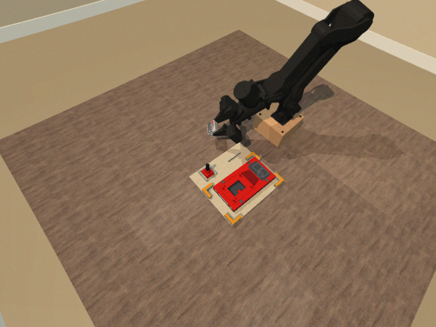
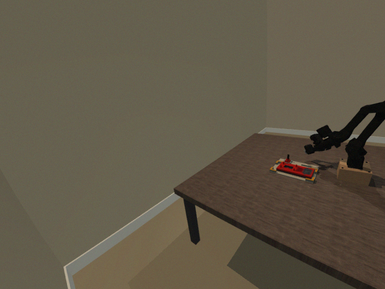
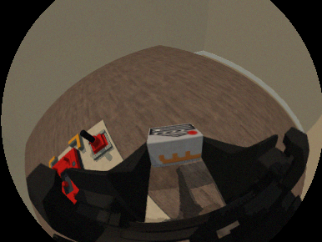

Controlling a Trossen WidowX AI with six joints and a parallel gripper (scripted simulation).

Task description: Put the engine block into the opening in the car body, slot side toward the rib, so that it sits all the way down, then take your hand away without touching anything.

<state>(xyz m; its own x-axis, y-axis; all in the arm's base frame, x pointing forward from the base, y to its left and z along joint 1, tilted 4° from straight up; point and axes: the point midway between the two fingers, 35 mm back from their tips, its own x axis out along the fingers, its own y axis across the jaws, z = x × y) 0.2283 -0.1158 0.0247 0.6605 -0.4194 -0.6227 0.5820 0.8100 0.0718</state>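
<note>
My gripper (image 1: 214,128) (image 2: 307,149) is shut on the engine block (image 1: 211,127) (image 3: 175,147), held in the air beyond the back edge of the board. The block is light grey, with a black-striped face, a red dot and an orange-brown comb shape on the side towards the wrist camera. I cannot tell which side has the slot. The red car body (image 1: 246,193) (image 2: 299,170) (image 3: 68,162) lies flat on the board. Its square opening (image 1: 234,187) is empty and dark inside, with a small red rib (image 1: 240,191) at one edge. In the wrist view a finger partly hides the car body.
The cream board (image 1: 221,165) (image 3: 93,165) has orange corner brackets (image 1: 232,219) around the car body. A red-based piece with an upright black stick (image 1: 207,167) (image 3: 88,136) stands on the board's left corner. A thin grey strip (image 1: 234,157) lies on the board. The arm's wooden base (image 1: 269,132) (image 2: 352,176) is beyond it.
</note>
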